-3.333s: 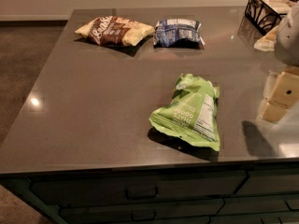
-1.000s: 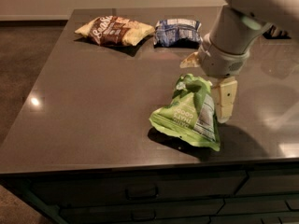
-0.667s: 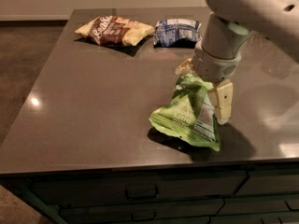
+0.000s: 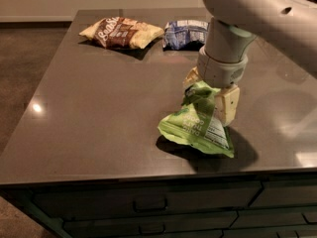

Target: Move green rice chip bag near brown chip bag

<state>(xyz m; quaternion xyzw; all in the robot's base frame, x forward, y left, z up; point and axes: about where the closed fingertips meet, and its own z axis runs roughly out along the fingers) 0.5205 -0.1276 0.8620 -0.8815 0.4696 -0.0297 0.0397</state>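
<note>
Gripper [image 4: 209, 95] at near right of table [image 4: 99, 118], closing on bunched top end of green rice chip bag [image 4: 195, 125]; bag tilted, lower end by near edge; brown chip bag [image 4: 121, 32] far left, well apart; blue-and-white bag [image 4: 184, 33] just right of it.

— What stands between you and the brown chip bag [image 4: 121, 32]?
— Only bare table; the blue-and-white bag [image 4: 184, 33] is just beside its right end, far edge. Your gripper [image 4: 210, 95] sits right of centre, closing on the top of the green rice chip bag [image 4: 198, 125].
— Free room?
— Bare table [image 4: 99, 108] to your left, right up to the brown chip bag's near side.
</note>
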